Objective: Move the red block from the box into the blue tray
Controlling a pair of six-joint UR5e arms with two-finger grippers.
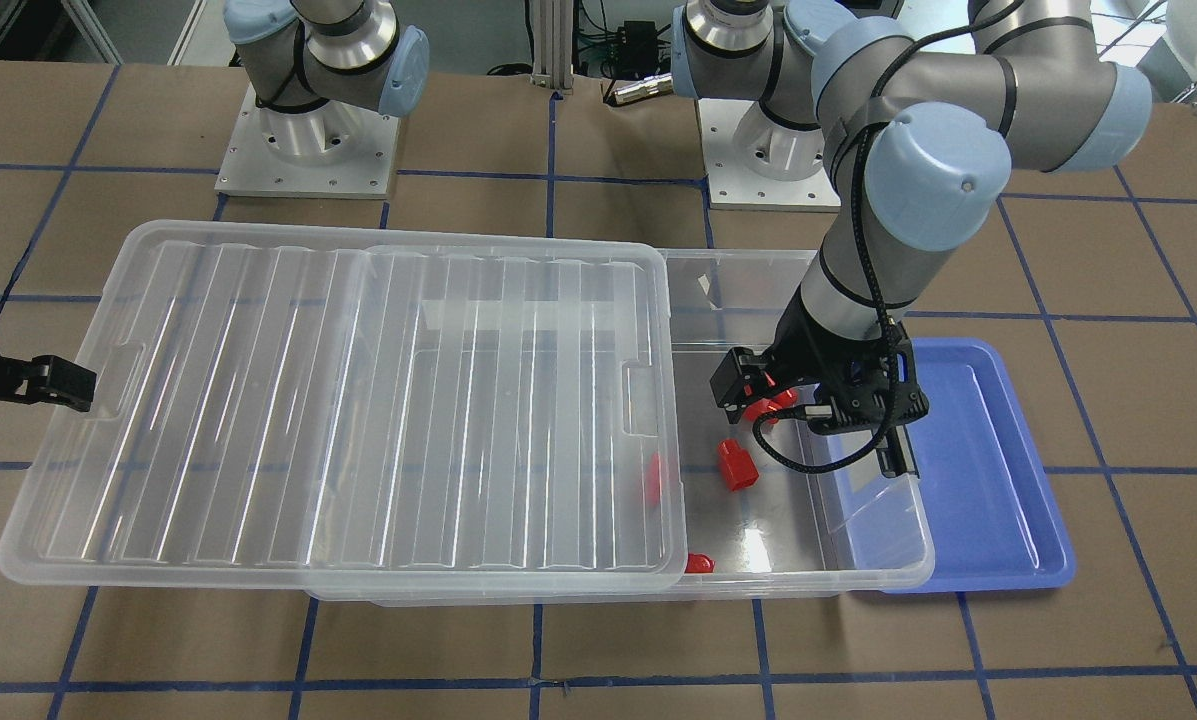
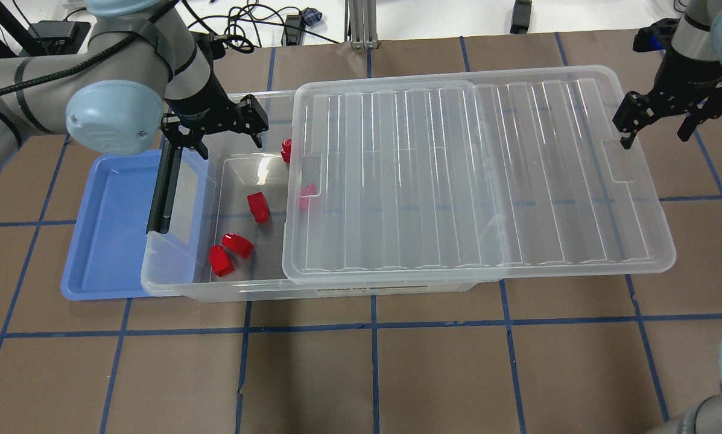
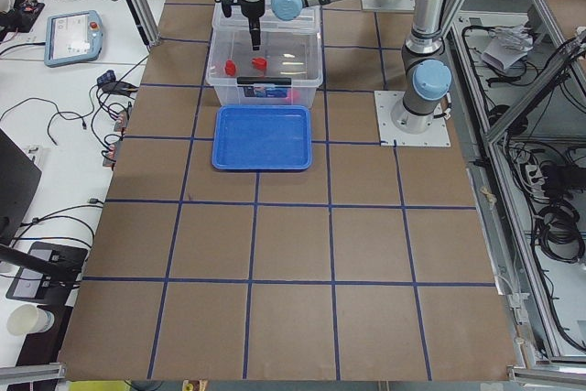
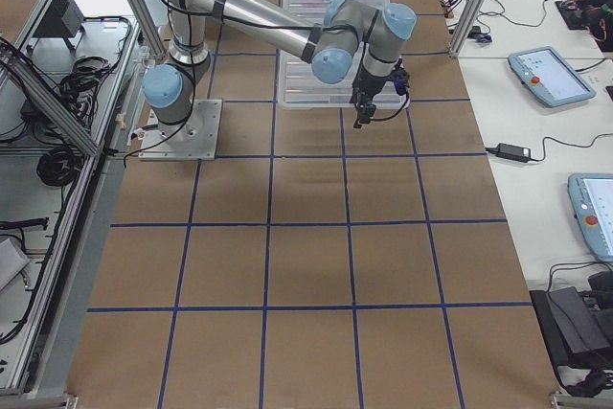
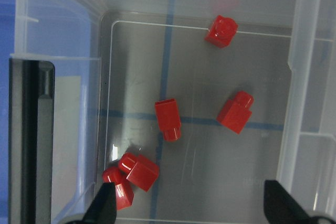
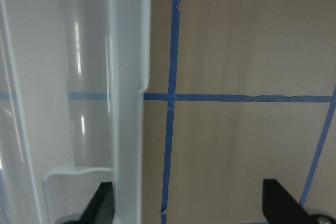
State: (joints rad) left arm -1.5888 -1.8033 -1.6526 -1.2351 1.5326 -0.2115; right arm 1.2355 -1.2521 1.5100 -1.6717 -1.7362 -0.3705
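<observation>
The clear box [image 2: 180, 283] lies across the table with its ribbed lid [image 2: 475, 175] slid to one side, so the end by the black latch bar [image 2: 161, 187] is uncovered. Several red blocks lie on its floor: one in the middle [image 2: 258, 206], two together at the wall nearer the arm bases, one by the opposite wall [image 2: 286, 150] and one under the lid's edge [image 2: 305, 196]. The left wrist view shows them too [image 5: 168, 119]. The blue tray [image 2: 113, 229] sits empty against that end. My left gripper [image 2: 216, 126] hovers open and empty above the uncovered part. My right gripper [image 2: 656, 126] is open and empty beside the lid's far end.
The lid [image 1: 358, 400] overhangs the box on the right gripper's side. The table is brown with blue tape lines. The arm bases [image 1: 308, 140] stand behind the box. Monitors and cables lie beyond the table's edges in the side views.
</observation>
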